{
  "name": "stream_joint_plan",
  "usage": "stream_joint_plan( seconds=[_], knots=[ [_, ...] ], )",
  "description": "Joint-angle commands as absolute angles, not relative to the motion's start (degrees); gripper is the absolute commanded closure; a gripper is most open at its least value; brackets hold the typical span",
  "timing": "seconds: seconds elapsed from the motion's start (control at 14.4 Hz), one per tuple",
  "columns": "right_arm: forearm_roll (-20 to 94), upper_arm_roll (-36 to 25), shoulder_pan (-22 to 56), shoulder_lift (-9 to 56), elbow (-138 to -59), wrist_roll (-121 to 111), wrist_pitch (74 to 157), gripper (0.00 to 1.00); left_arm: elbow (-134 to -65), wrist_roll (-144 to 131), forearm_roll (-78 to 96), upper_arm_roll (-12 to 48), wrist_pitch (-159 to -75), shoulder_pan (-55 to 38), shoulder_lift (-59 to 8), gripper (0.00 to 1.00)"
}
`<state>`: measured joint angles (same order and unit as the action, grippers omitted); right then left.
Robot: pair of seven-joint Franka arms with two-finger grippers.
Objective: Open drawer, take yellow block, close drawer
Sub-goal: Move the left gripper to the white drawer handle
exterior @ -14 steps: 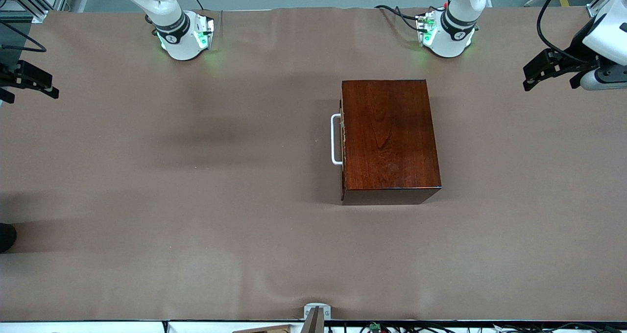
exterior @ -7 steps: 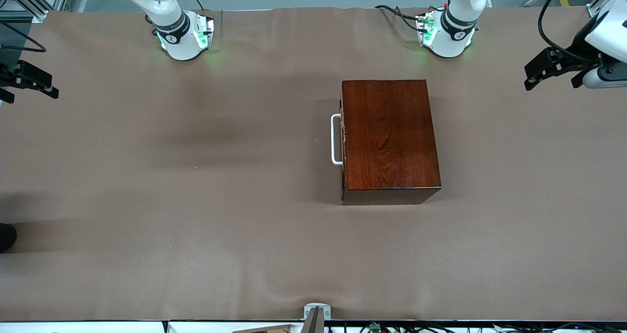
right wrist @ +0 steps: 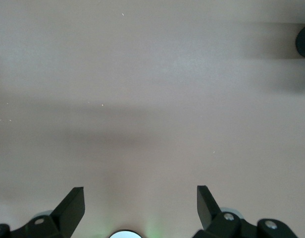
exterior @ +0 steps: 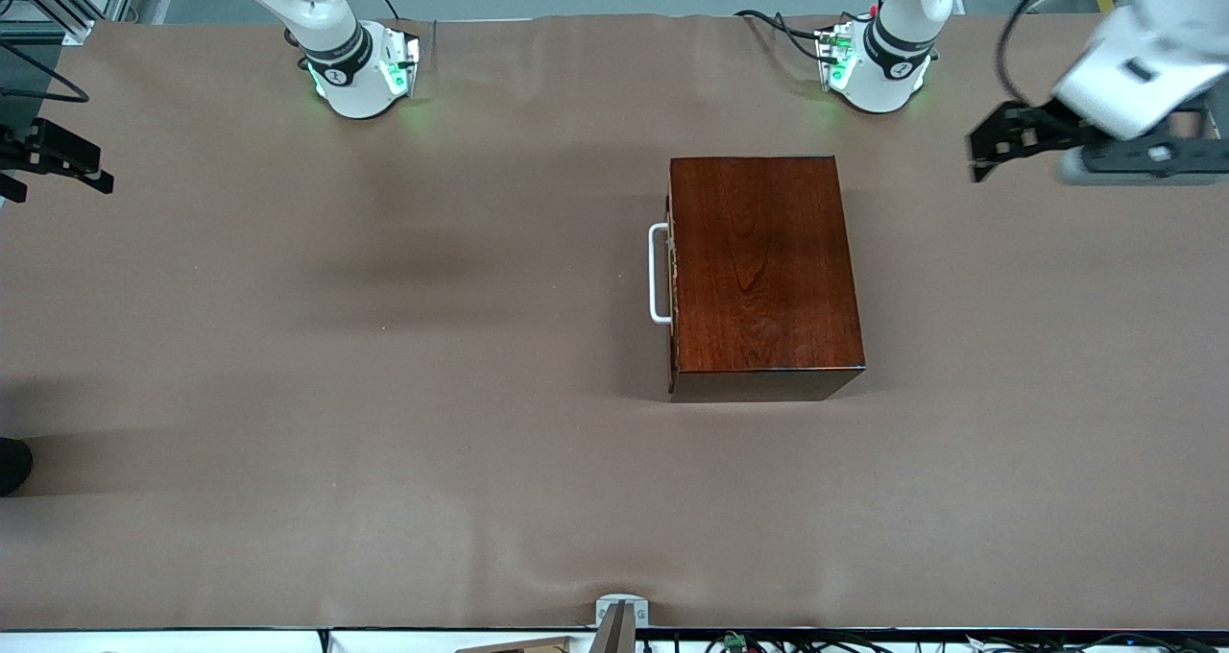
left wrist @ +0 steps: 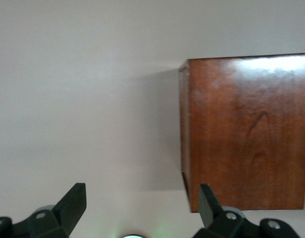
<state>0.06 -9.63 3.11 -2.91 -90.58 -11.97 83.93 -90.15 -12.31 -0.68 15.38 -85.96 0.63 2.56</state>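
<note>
The drawer (exterior: 664,274) is pushed fully into its glossy mahogany box (exterior: 763,269), so only its dark front edge and the white U-shaped handle (exterior: 657,274) show, the handle facing the right arm's end of the table. What the drawer holds is hidden by the box's solid top, and the yellow block shows in no view.

The box sits on a table (exterior: 384,394) covered edge to edge with a plain brown sheet that carries a few soft wrinkles and broad shadows. Both arm bases glow green along the table's edge farthest from the front camera, and a grey floor runs past them. A small metal bracket (exterior: 621,610) is fixed at the table's edge nearest the front camera.

The left claw (exterior: 999,142) hangs in the air over bare table at the left arm's end, apart from the box, its fingers (left wrist: 73,203) spread wide with nothing between them; its wrist view takes in most of the box. The right claw (exterior: 58,158) waits at the right arm's end of the table, partly cut off by the front view's edge, and its fingers (right wrist: 71,203) likewise appear wide and empty over bare sheet. A dark round shape at the edge of the front view is too cropped to identify.
</note>
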Motion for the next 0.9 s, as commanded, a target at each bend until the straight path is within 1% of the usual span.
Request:
stream_joint_plan(
  seconds=[0.0,0.21,0.42,0.69,0.83],
  knots=[
    [0.79,-9.32,2.37,-3.69,-90.97,-12.57,84.11,0.00,-88.15,-17.73,-0.35,20.02,-85.96,0.18,-1.13,0.00],
    [0.79,-9.32,2.37,-3.52,-90.79,-12.57,84.20,0.00,-85.79,-27.48,-0.26,24.86,-86.92,-1.57,-6.04,0.00],
    [0.79,-9.32,2.46,-3.43,-90.70,-12.57,84.20,0.00,-81.93,-33.55,-2.53,25.22,-89.28,-8.42,-11.85,0.00],
    [0.79,-9.32,2.46,-3.43,-90.62,-12.57,84.20,0.00,-76.74,-40.32,-3.95,24.88,-95.26,-15.89,-18.70,0.00],
    [0.79,-9.32,2.29,-3.34,-90.62,-12.57,84.29,0.00,-75.24,-46.11,-4.48,24.44,-98.16,-19.58,-22.66,0.00]
  ],
)
